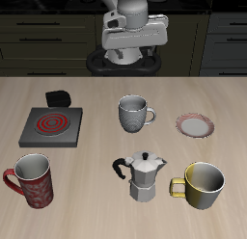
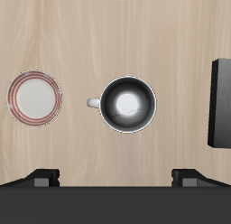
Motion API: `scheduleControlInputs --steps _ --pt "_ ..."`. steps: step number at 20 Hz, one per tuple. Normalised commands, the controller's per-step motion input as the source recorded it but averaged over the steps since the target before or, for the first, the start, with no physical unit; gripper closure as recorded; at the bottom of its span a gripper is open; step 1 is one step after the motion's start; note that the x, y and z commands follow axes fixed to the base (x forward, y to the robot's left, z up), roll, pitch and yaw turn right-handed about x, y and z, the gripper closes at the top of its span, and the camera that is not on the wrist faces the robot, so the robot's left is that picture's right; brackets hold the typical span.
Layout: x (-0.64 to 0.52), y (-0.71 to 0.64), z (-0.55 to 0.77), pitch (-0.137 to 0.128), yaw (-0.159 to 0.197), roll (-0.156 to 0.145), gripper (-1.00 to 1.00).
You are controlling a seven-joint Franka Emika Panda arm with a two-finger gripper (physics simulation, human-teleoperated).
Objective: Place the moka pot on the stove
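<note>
The silver faceted moka pot [image 1: 145, 174] with its black side handle stands upright near the table's front edge, between the red mug and the yellow mug. The stove [image 1: 50, 125], a dark grey square hotplate with a red spiral coil and a black knob box, lies farther back; one edge of it shows in the wrist view [image 2: 223, 101]. My gripper [image 1: 135, 62] hangs high above the table's back edge, far from the pot. In the wrist view the gripper [image 2: 117, 178] is open and empty, fingers wide apart.
A grey patterned mug [image 1: 133, 113] stands mid-table, directly below the wrist camera [image 2: 127, 104]. A round red-rimmed plate [image 1: 195, 124] lies beside it [image 2: 34, 97]. A red mug [image 1: 32, 179] and a yellow mug [image 1: 202, 184] stand at the front.
</note>
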Motion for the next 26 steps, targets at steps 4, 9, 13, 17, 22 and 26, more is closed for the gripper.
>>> scheduleControlInputs --steps 4,9,13,17,22,26 --pt "0.28 0.07 0.05 0.003 -0.019 0.025 -1.00" --pt "0.42 0.08 0.12 -0.040 -0.016 -0.019 -1.00" --pt "0.45 0.09 0.10 -0.044 0.000 -0.054 -1.00" --pt "0.43 0.17 0.08 -0.027 -0.005 -0.040 -1.00" --pt "0.37 0.22 0.02 0.007 -0.020 -0.009 -1.00" --pt "0.35 0.23 0.01 -0.009 -0.017 -0.016 -1.00"
